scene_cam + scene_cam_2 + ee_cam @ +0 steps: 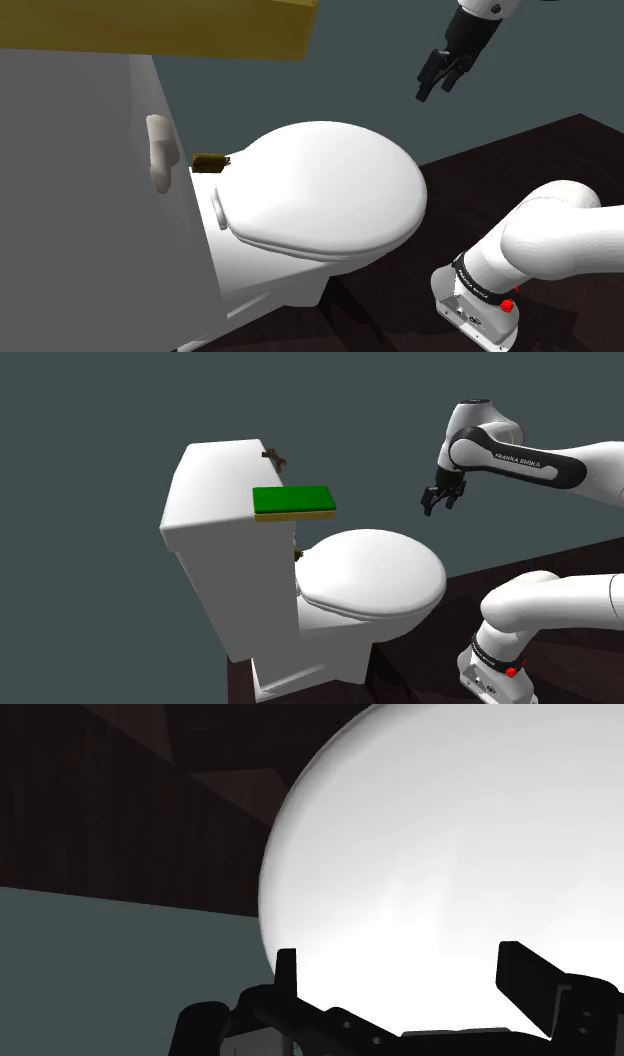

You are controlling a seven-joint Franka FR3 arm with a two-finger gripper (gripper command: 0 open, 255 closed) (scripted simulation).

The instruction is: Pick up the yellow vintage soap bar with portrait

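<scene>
Wrist view: my all-black two-finger tool [400, 952] released, fingers [522, 972] apart, facing white oval toilet lid [450, 834]. Second exterior view: flat yellow green-topped soap bar [294, 502] rests on white tank [200, 502].

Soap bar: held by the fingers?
No: the soap bar lies on the toilet tank, apart from the open fingers above the lid.

Count: toilet [205, 512] ×1; lid [375, 572] ×1; flush lever [158, 150] ×1. Flat bar [293, 500], green top, yellow sides, ×1. Small brown fittings [273, 456] ×2. Arm [560, 462] ×1; hand [438, 507] ×1.
</scene>
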